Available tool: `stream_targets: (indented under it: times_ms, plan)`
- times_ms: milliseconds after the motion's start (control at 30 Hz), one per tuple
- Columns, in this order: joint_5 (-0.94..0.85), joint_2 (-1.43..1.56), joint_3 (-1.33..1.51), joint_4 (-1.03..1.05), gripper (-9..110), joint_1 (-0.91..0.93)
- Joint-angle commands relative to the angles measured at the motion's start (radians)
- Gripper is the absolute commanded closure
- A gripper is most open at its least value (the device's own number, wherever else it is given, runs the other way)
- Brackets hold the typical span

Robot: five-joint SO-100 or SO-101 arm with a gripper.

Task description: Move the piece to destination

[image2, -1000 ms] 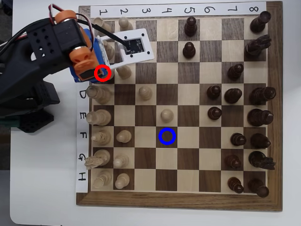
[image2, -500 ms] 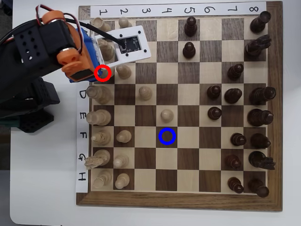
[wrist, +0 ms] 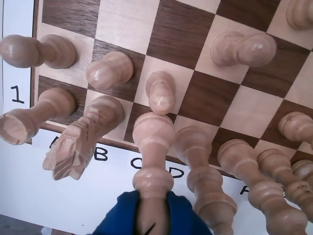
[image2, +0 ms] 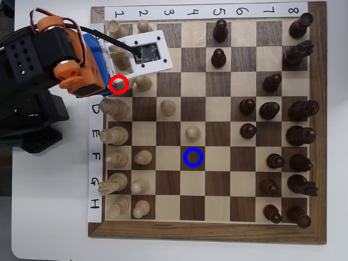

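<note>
The piece [wrist: 153, 142] is a tall pale beige chess piece with a knobbed top. It stands on the board's edge row near the letter C in the wrist view. My gripper [wrist: 149, 208] has blue fingers [wrist: 117, 215] that hug both sides of its head. In the overhead view the arm and its white camera plate [image2: 147, 53] hide the piece beside a red circle [image2: 118, 85]. The destination [image2: 193, 157] is a dark square with a blue circle. It lies to the lower right of the arm, free of pieces.
Pale pieces crowd the piece closely: a knight [wrist: 78, 142], a rook [wrist: 29, 117], pawns [wrist: 160, 90] and tall pieces [wrist: 205, 176] on its right. A pale pawn [image2: 192, 132] stands just above the destination. Dark pieces [image2: 272, 111] fill the board's right side.
</note>
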Motion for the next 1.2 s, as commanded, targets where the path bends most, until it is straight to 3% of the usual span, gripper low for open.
stream_targets:
  times_ms: [0, 833, 1167]
  plan:
    - [0.046, 0.149, -0.153, 0.031, 101, 0.023]
    - [-0.040, 0.192, -0.141, 0.032, 101, 0.137]
    - [-0.054, 0.186, -0.272, 0.032, 101, 0.201]
